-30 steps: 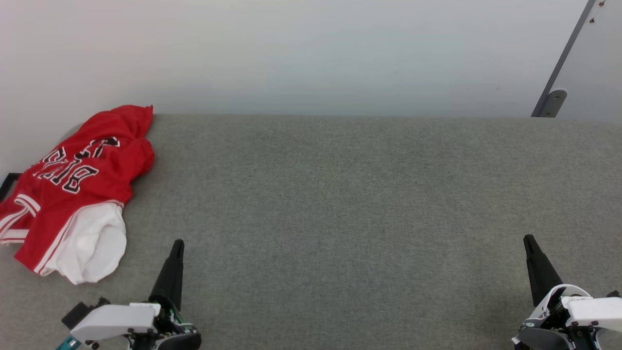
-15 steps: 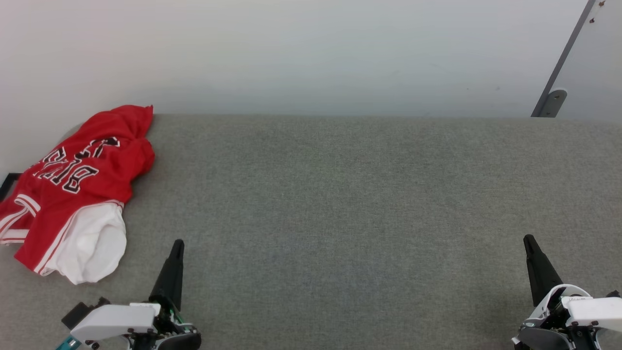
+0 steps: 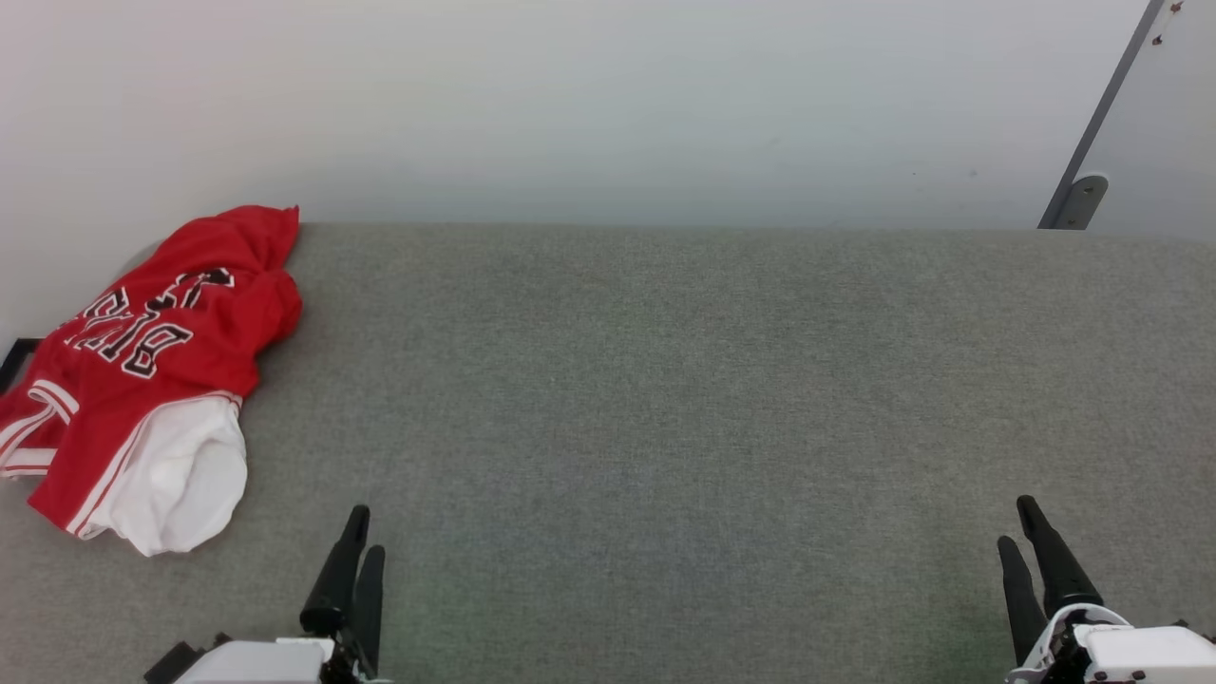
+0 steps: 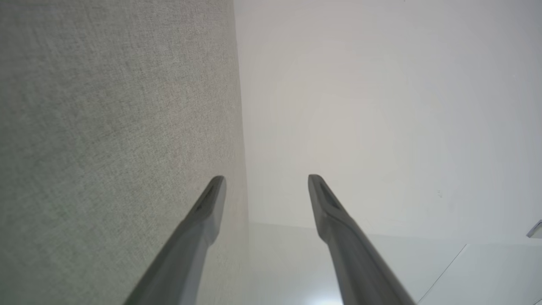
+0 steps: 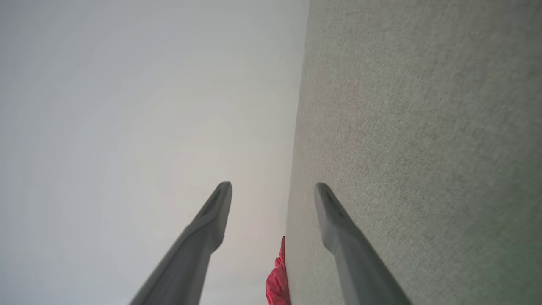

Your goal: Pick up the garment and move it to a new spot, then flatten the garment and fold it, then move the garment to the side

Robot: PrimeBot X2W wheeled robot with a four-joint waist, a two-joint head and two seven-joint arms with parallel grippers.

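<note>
The garment (image 3: 152, 366), a red jersey with a white sleeve and black lettering, lies crumpled at the far left of the grey table (image 3: 665, 380). A sliver of the garment (image 5: 277, 281) peeks out low in the right wrist view. My left gripper (image 3: 363, 532) hovers at the bottom left, just right of the garment and apart from it. In the left wrist view the left gripper (image 4: 266, 182) is open and empty. At the bottom right, far from the garment, sits my right gripper (image 3: 1016, 522). Its wrist view shows the right gripper (image 5: 273, 188) open with nothing between its fingers.
A pale wall (image 3: 608, 104) rises behind the table's far edge. A grey metal bar with a bracket (image 3: 1078, 195) leans at the upper right. A dark frame edge (image 3: 14, 361) shows at the left border beside the garment.
Both grippers have opened from shut and drawn back toward the bottom edge of the head view. The garment has not moved.
</note>
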